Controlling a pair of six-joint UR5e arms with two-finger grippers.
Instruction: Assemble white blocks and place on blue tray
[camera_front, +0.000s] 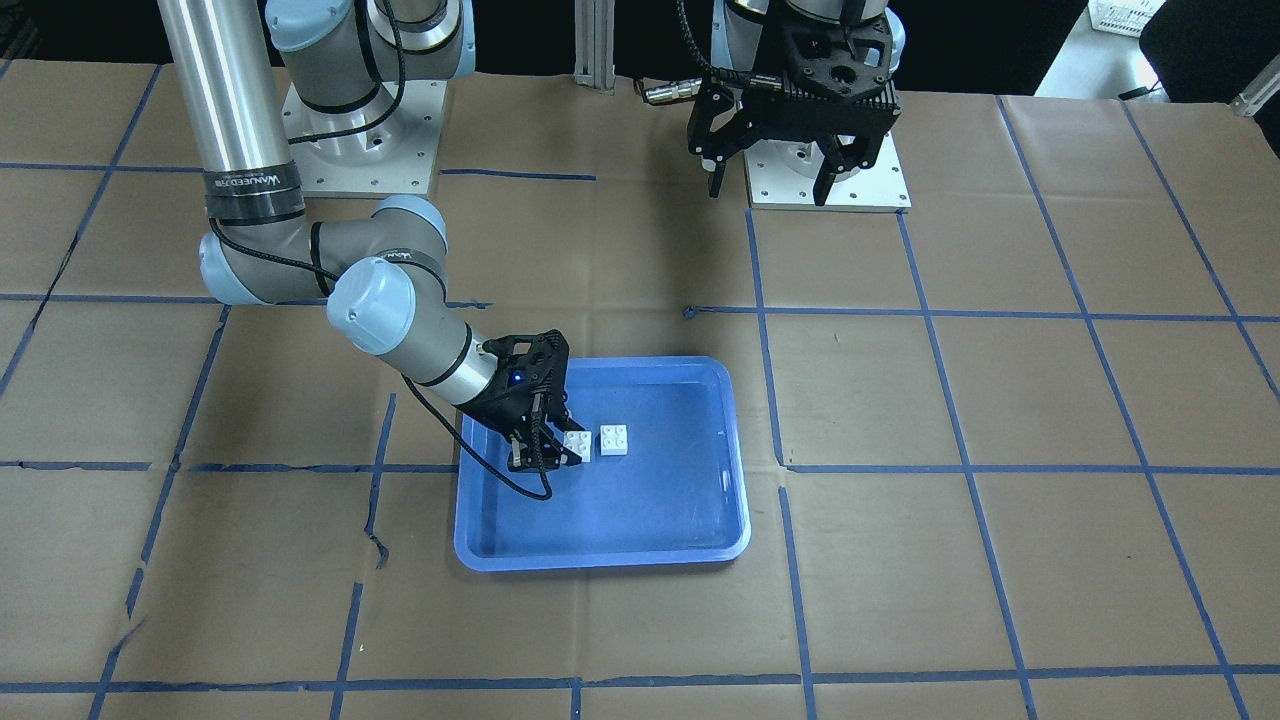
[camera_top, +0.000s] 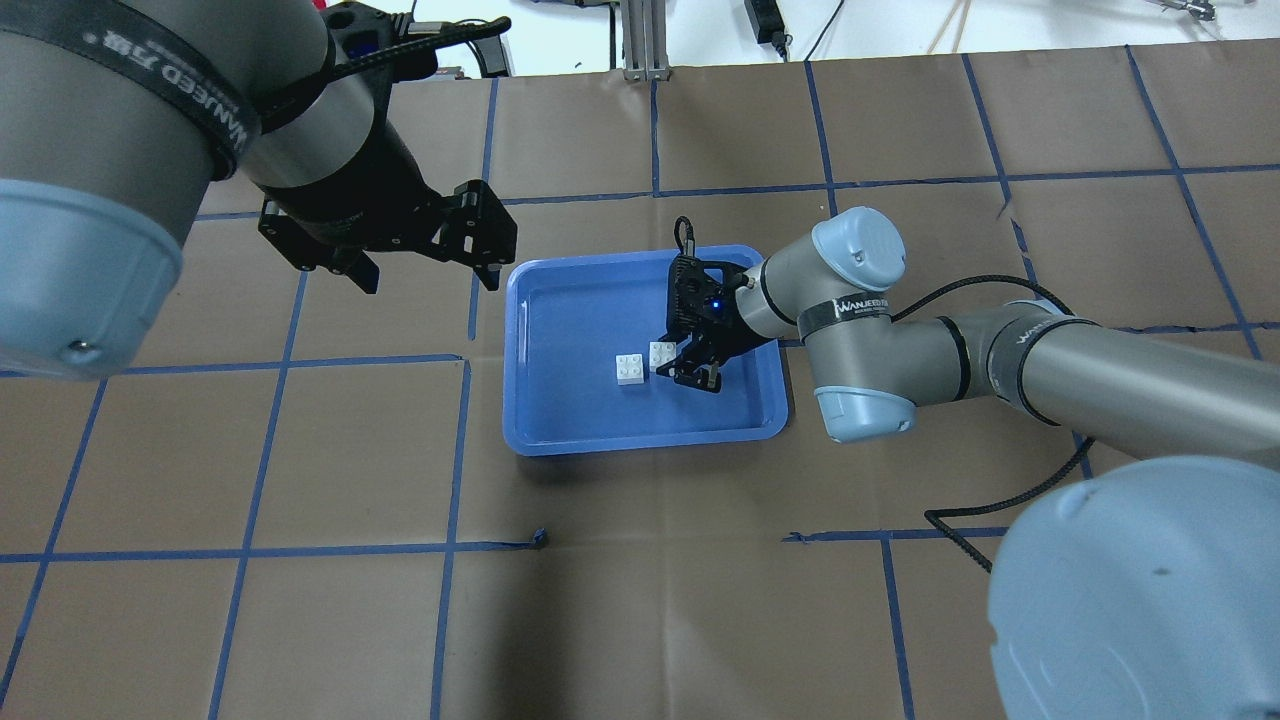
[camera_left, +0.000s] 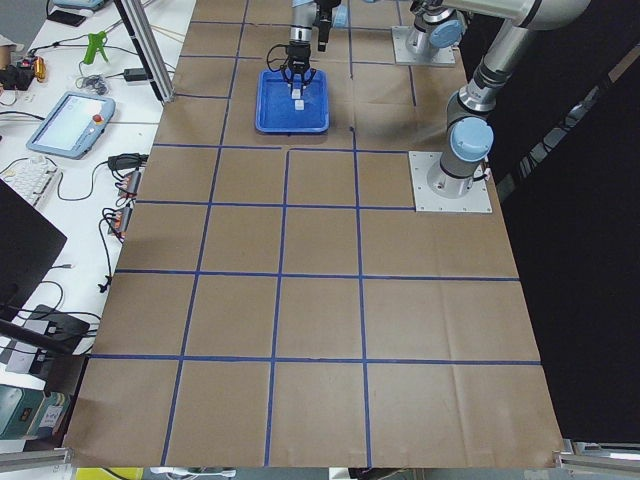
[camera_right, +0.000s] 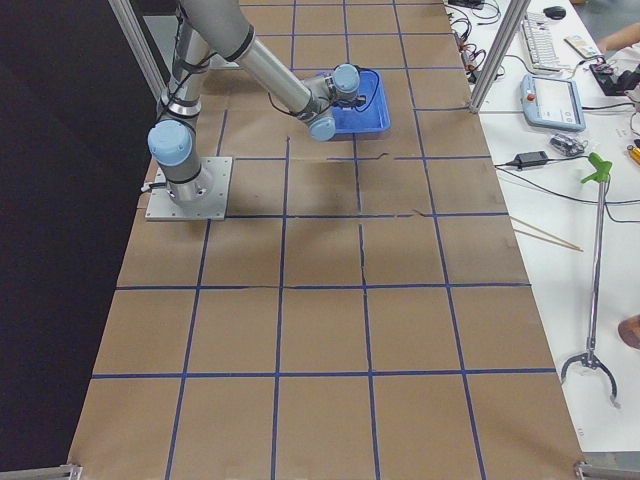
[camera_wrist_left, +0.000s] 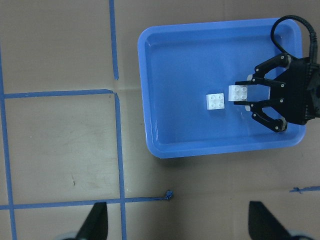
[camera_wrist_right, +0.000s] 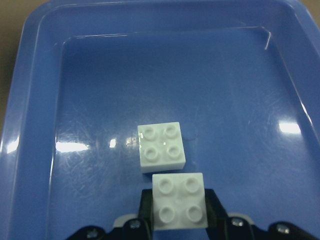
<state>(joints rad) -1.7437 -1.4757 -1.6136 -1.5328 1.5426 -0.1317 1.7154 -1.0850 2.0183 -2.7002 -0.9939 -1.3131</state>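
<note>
The blue tray (camera_front: 600, 558) lies mid-table and also shows in the overhead view (camera_top: 640, 440). One white block (camera_front: 613, 439) lies studs up on the tray floor, free (camera_wrist_right: 161, 146). My right gripper (camera_front: 545, 445) reaches into the tray and is shut on the second white block (camera_wrist_right: 178, 200). It holds this block studs up, right beside the first and almost touching it (camera_wrist_left: 238, 93). Whether the held block rests on the floor I cannot tell. My left gripper (camera_front: 770, 180) is open and empty, high above the table near its base, away from the tray.
Brown paper with blue tape lines (camera_top: 460, 360) covers the table. The arm base plates (camera_front: 365, 140) stand at the robot's side. The right arm's cable (camera_top: 990, 540) hangs beside the tray. A bench with devices runs along the table side across from the arm bases.
</note>
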